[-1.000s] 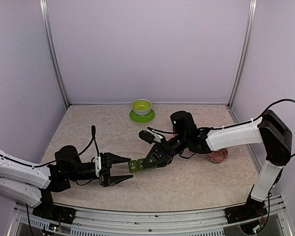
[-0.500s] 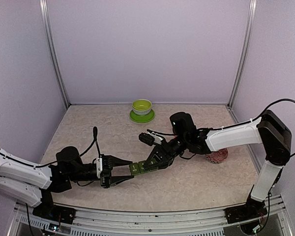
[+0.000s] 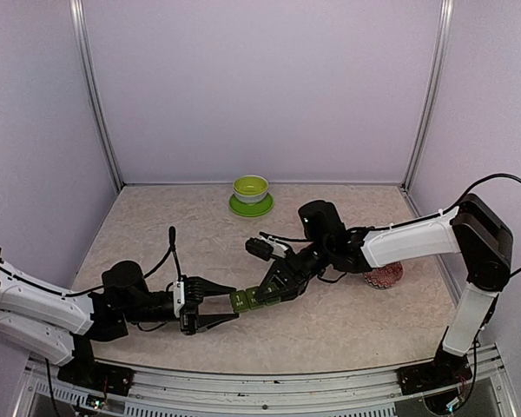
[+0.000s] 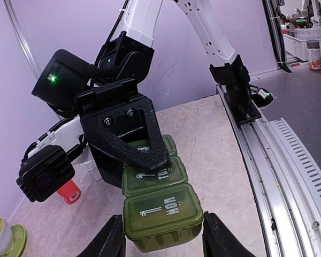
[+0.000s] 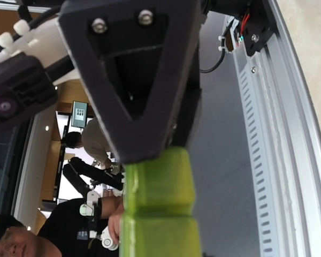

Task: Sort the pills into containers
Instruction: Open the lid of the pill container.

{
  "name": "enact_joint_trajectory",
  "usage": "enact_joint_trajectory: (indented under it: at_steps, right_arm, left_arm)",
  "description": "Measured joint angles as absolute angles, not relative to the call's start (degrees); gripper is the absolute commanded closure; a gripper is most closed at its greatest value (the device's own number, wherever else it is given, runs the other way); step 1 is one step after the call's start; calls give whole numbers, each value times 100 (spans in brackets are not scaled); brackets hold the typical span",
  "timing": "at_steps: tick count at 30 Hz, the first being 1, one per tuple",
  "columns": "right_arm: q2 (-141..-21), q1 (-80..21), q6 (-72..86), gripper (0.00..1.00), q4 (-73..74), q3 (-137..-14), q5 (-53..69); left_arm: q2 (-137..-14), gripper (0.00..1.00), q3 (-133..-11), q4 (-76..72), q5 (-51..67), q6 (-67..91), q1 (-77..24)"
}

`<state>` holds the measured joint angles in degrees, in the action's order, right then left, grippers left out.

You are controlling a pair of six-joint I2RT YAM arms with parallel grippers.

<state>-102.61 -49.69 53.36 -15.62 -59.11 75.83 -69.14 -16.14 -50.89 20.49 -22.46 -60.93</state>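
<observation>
The containers [image 3: 247, 298] are a dark green strip of three lidded compartments, held off the table mid-front. My right gripper [image 3: 271, 287] is shut on the strip's far part; in the left wrist view one of its fingers [image 4: 134, 131] lies across the lids behind "TUE". My left gripper [image 3: 229, 304] is open, its fingers [image 4: 113, 238] flanking the end "MON" compartment [image 4: 163, 211] closely. In the right wrist view the strip [image 5: 158, 198] hangs from my right gripper [image 5: 160, 147]. No pills show.
A lime-green bowl [image 3: 250, 189] on a saucer stands at the back. A red-and-white patterned bowl [image 3: 384, 276] sits at the right under my right arm. A red bottle [image 4: 69, 191] lies behind the right gripper. The table's front rail [image 3: 269, 382] is near.
My left gripper has hardly moved, and its open fingers now flank the end compartment of the strip. My right gripper has held the strip almost still.
</observation>
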Motion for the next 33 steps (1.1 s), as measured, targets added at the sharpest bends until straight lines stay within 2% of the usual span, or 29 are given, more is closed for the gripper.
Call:
enact_joint_trajectory:
  at_steps: [11,28,33]
  right_arm:
    - [-10326,-4969,5336,81,-1559,-5922,7564]
    - [-10344,-4947,5321,81,-1544,-5922,7579]
    - [-10344,-4906,5166,82,-1417,-5942,7570]
  left_arm:
    - [-7013,51,-1649,-5089,2016,-2239,-6143]
    - [-7105,75,-1721,-5089,1942,-2233,-6171]
    - [-7131,77,-1761,-5061,1898,-2121,-6171]
